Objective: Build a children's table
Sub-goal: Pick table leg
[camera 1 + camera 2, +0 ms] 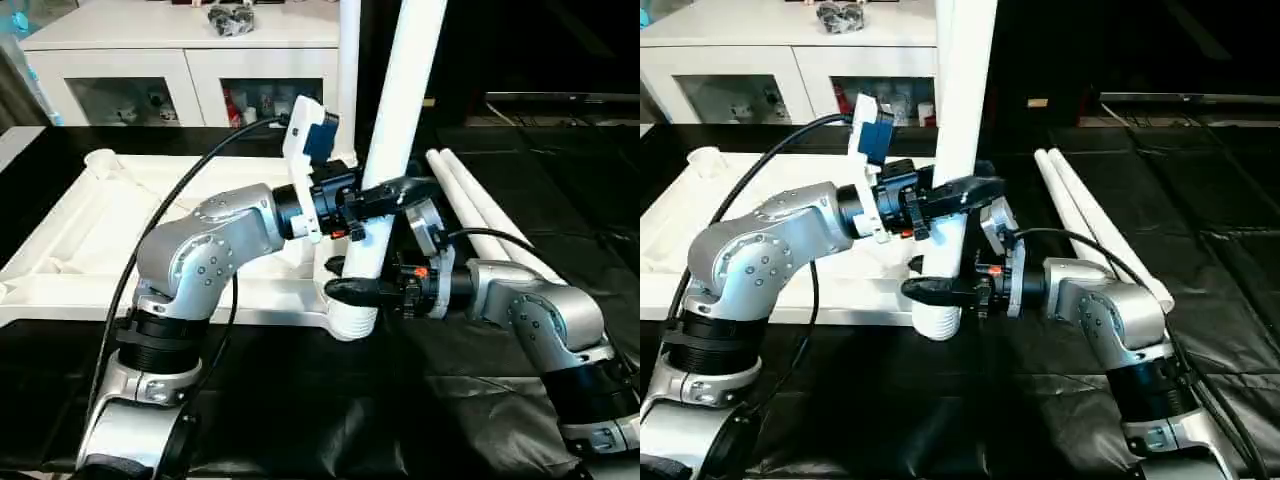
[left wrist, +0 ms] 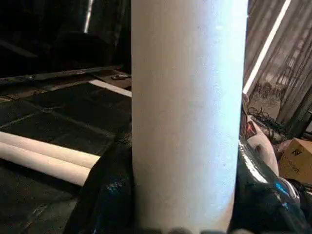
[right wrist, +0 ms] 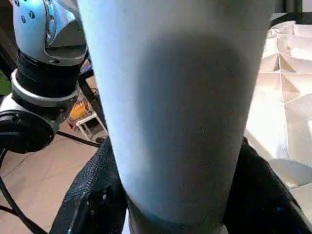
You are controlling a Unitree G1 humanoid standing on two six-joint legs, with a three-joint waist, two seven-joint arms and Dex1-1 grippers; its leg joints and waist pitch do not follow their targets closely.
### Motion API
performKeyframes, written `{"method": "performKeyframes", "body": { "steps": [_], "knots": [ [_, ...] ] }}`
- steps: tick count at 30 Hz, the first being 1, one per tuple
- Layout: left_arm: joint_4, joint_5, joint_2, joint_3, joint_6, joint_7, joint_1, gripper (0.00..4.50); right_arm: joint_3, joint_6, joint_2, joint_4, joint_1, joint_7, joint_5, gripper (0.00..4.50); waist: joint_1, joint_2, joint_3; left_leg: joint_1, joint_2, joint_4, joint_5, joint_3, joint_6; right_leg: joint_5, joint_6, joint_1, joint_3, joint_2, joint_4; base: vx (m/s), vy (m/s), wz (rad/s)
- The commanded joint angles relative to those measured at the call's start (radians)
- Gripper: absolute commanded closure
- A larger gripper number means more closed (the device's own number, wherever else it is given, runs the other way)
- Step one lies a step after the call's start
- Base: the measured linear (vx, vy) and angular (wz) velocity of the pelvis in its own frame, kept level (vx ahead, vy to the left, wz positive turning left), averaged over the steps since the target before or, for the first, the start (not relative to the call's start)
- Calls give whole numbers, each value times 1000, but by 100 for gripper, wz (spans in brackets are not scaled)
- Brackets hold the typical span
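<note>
While both hands, left hand point(image 1: 385, 195) and right hand point(image 1: 350, 290), clamp the upright leg point(image 1: 395, 130), its base meets the tabletop point(image 1: 90, 240) corner

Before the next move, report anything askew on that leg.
The table leg held by both grippers, left gripper above right gripper, leans instead of standing plumb over the tabletop's corner socket. Nothing looks damaged.

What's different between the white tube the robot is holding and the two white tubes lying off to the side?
The held leg stands nearly upright, slightly tilted; the two spare legs lie flat on the black surface. The held leg is clamped by both the left gripper and the right gripper, its lower end at the table top's corner; the spare legs lie untouched, side by side. All are plain white tubes.
</note>
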Motion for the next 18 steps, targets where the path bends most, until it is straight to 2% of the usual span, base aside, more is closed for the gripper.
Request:
{"method": "performKeyframes", "body": {
  "steps": [1,4,6,10,14,18],
  "knots": [
    [-39,-24,-9,-13,-3,-15,-3,266,-7,11,1,20,-11,-15,-11,246,3,-22,-75,-2,21,-53,-49,-2,54,-133,-205,66,40,-52,-63,0,0,0],
    [-33,-29,-23,9,2,13,-10,266,-9,1,7,23,-7,-24,-19,246,3,-22,-76,-2,21,-52,-51,-2,53,-129,-207,67,40,-53,-62,0,0,0],
    [-38,-55,-31,23,18,12,-13,210,-14,4,13,20,-4,-33,-14,248,3,-22,-76,-2,21,-52,-48,-2,54,-123,-210,67,40,-52,-62,0,0,0],
    [-56,-72,-47,35,17,22,-18,165,-36,9,36,2,6,-54,12,251,3,-22,-76,-1,22,-52,-48,-2,58,-118,-218,66,40,-53,-61,0,0,0],
    [-43,-64,-80,60,-33,54,-26,154,-39,5,52,-9,10,-91,4,253,2,-22,-74,-2,21,-54,-58,-2,53,-134,-210,67,40,-52,-65,0,0,0],
    [-64,-93,-99,81,-30,48,-26,149,-40,0,57,-5,11,-102,-5,254,4,-24,-76,-3,20,-52,-51,-1,53,-137,-201,67,40,-53,-64,0,0,0]
  ]
}}
